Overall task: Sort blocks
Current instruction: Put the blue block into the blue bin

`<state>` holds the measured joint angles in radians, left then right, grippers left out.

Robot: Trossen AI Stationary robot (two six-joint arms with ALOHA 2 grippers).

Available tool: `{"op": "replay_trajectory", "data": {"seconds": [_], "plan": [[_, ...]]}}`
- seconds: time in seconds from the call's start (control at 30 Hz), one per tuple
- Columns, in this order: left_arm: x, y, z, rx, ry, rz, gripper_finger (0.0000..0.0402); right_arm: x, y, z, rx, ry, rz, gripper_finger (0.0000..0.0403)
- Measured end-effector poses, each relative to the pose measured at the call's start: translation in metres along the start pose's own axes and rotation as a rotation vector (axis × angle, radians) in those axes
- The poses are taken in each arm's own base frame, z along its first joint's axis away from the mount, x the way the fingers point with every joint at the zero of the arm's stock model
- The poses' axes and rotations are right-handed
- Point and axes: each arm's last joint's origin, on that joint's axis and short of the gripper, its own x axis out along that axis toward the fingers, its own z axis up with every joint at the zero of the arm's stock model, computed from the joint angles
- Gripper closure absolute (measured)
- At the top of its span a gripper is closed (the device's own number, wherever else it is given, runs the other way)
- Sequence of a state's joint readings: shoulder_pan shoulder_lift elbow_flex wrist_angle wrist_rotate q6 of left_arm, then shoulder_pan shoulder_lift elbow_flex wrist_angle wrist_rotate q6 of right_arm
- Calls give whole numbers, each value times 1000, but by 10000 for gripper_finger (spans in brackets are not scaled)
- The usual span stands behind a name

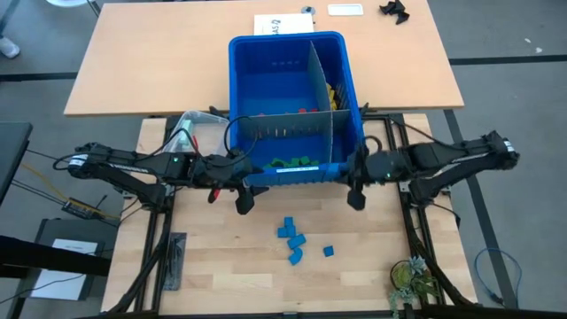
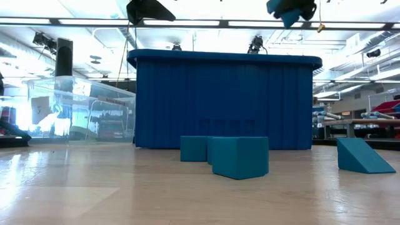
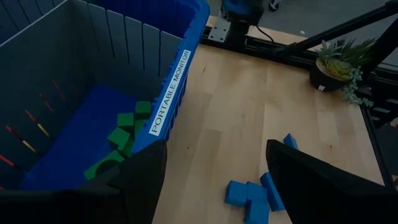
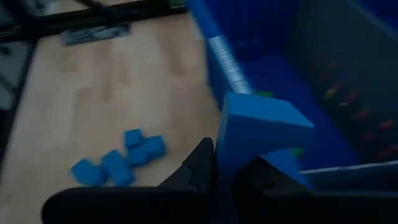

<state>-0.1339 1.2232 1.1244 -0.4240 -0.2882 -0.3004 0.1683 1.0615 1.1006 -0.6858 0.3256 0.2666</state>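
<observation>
Two robot arms hover at the near wall of a large blue bin (image 1: 292, 42) during a block-sorting run. The right gripper (image 4: 219, 169), pinched shut on a blue block (image 4: 261, 134), hangs just outside the bin's near right corner, the block's broad upper end standing well proud of the fingers. The left gripper (image 3: 214, 171), its jaws spread wide and holding nothing, hangs at the bin's near left corner, above bare table. Below and between them, a cluster of loose blue blocks (image 1: 291, 236) lies on the near part of the wooden table (image 1: 221, 283), one small piece sitting apart to the right. Inside the bin, grey dividers (image 1: 312, 89) split the space; green blocks (image 1: 292, 163) fill the near compartment, while red pieces show in the far left one and yellow pieces in the far right one. The risk from here looks twofold: the fingers grip only the block's lower edge, so a quick swing could twist it loose, and a release straight over the near wall would likely drop blue among green. A clear tub (image 1: 197, 124) sits left of the bin.
</observation>
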Motion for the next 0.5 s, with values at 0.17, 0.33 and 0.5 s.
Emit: {"op": "replay_trajectory", "data": {"seconds": [0.17, 0.33, 0.5], "plan": [[0, 0, 0, 0, 0, 0, 117, 4, -26, 5, -4, 17, -107, 369], [0, 0, 0, 0, 0, 0, 117, 7, -49, 7, 4, 38, -198, 370], [0, 0, 0, 0, 0, 0, 117, 8, -71, 6, 13, 66, -283, 369]]}}
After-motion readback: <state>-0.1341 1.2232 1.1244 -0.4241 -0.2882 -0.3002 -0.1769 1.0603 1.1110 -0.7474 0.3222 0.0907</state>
